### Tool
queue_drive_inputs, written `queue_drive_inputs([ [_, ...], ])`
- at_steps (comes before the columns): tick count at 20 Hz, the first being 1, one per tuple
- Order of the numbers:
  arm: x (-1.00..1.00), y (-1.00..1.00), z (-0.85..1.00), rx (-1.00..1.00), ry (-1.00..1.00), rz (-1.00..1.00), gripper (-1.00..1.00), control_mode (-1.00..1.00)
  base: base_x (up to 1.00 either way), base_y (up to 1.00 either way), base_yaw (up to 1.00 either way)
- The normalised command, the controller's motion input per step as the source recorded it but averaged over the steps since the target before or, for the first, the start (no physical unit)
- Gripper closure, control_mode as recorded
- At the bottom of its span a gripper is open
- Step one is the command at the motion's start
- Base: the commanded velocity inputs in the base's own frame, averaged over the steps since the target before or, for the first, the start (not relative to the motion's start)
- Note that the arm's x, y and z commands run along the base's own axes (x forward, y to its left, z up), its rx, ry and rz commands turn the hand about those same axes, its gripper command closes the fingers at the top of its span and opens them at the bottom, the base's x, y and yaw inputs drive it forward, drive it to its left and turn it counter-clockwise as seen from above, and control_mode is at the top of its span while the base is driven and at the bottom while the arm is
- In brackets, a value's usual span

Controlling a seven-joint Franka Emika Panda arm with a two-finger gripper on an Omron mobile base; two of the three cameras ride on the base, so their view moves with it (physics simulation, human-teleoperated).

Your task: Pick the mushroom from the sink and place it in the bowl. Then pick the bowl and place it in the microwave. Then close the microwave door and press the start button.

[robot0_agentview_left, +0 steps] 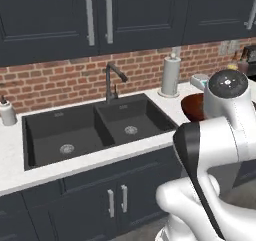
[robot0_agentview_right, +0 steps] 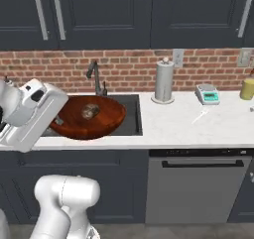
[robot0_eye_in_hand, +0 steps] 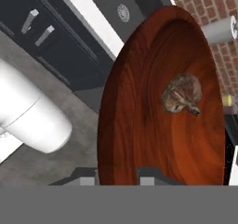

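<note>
Bowl (robot0_agentview_right: 89, 116): rigid, glossy, likely slippery; held lifted by its rim.
Mushroom (robot0_eye_in_hand: 182, 95): light, loose inside bowl.
End effector (robot0_eye_in_hand: 118, 175): clamped narrowly on bowl rim.

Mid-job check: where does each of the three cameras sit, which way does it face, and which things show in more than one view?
Left base view: behind the arm's left, facing the sink; white arm lower right.
Right base view: behind its right, facing the counter; arm lower left, bowl lifted.
Hand view: on the hand, looking along the gripper, jaws closed on the bowl rim; the mushroom lies inside.
Shared: bowl, sink, paper towel roll.
</note>
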Motion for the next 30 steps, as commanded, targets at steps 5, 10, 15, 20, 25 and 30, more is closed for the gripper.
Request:
queue_drive_inputs([
  [5, 0.00, 0.00, 0.00, 0.00, 0.00, 0.00, 1.00, 1.00, -0.15, 0.00, -0.81],
  [10, 0.00, 0.00, 0.00, 0.00, 0.00, 0.00, 1.00, 1.00, 0.00, 0.00, -0.86],
  [15, 0.00, 0.00, 0.00, 0.00, 0.00, 0.00, 1.00, 1.00, 0.07, -0.05, -0.81],
  [20, 0.00, 0.00, 0.00, 0.00, 0.00, 0.00, 1.00, 1.00, 0.59, -0.59, -0.53],
  [25, 0.00, 0.00, 0.00, 0.00, 0.00, 0.00, 1.00, 1.00, 0.93, -0.95, -0.36],
  [30, 0.00, 0.00, 0.00, 0.00, 0.00, 0.00, 1.00, 1.00, 1.00, -0.94, -0.32],
])
